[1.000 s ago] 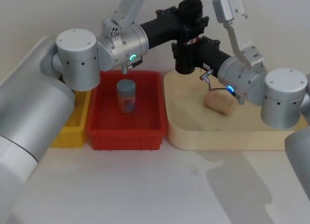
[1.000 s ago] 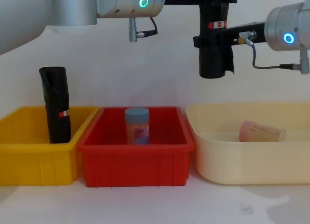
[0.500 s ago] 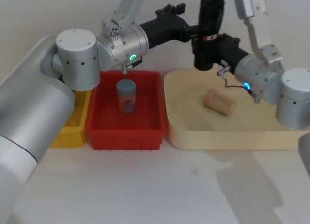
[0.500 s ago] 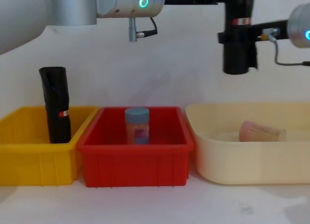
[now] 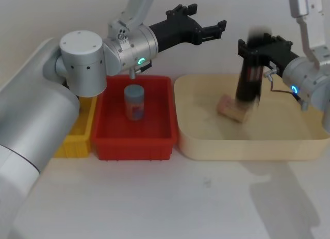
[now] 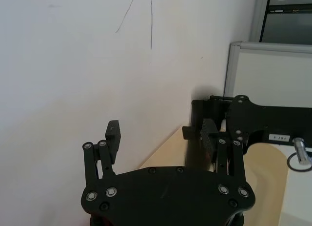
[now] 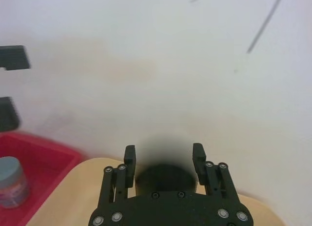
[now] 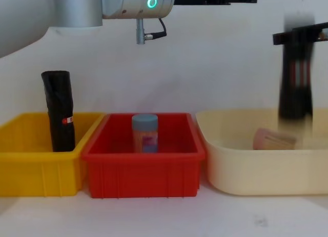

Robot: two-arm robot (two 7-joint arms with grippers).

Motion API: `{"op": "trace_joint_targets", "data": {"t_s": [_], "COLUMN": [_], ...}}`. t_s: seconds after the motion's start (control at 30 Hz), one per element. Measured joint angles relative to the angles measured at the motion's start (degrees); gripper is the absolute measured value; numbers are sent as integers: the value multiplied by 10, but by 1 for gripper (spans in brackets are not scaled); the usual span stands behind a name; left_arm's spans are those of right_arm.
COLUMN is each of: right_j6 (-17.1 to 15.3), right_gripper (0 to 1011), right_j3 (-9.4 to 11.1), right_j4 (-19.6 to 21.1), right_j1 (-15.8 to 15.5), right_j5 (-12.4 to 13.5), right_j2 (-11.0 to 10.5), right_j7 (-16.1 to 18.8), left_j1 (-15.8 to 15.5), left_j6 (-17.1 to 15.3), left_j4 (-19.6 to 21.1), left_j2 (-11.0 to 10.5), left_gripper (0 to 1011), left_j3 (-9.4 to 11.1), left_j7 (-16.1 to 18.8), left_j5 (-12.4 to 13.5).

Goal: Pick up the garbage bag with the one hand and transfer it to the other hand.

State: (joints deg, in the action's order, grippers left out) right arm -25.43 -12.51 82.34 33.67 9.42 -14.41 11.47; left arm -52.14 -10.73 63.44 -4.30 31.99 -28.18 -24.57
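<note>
Over the cream tray (image 5: 247, 146), right gripper (image 7: 164, 160) with blue ring light releases the garbage bag roll (image 5: 249, 74) upright, fingers open around its top end; the roll is blurred, lower end just above the tray floor near a pinkish-tan cylinder (image 5: 234, 109) lying on its side. Left gripper (image 5: 219, 30) on the green-lit arm sits high above the red bin's (image 5: 135, 142) back edge, jaws spread wide, nothing between them, well apart from the roll. Red bin holds a blue-lidded jar (image 8: 145, 132), upright. Yellow bin (image 8: 31, 165) on the far left holds a second black roll (image 8: 59, 110) standing upright against its wall.
</note>
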Motion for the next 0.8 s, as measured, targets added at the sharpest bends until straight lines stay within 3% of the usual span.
{"op": "trace_joint_targets", "data": {"t_s": [0.1,0.37,0.8], "right_j6": [-6,-13,-18], "right_gripper": [780,975,1004], "right_j3": [8,18,25], "right_j4": [3,6,9], "right_j1": [-2,-5,-8], "right_j5": [1,1,2], "right_j2": [-4,-8,-11], "right_j7": [-4,-9,-12], "left_j1": [0,0,0], "left_j6": [0,0,0], "left_j4": [0,0,0], "left_j2": [0,0,0], "left_gripper": [1000,1000,1000], "left_j3": [0,0,0], "left_j7": [0,0,0], "left_j5": [0,0,0]}}
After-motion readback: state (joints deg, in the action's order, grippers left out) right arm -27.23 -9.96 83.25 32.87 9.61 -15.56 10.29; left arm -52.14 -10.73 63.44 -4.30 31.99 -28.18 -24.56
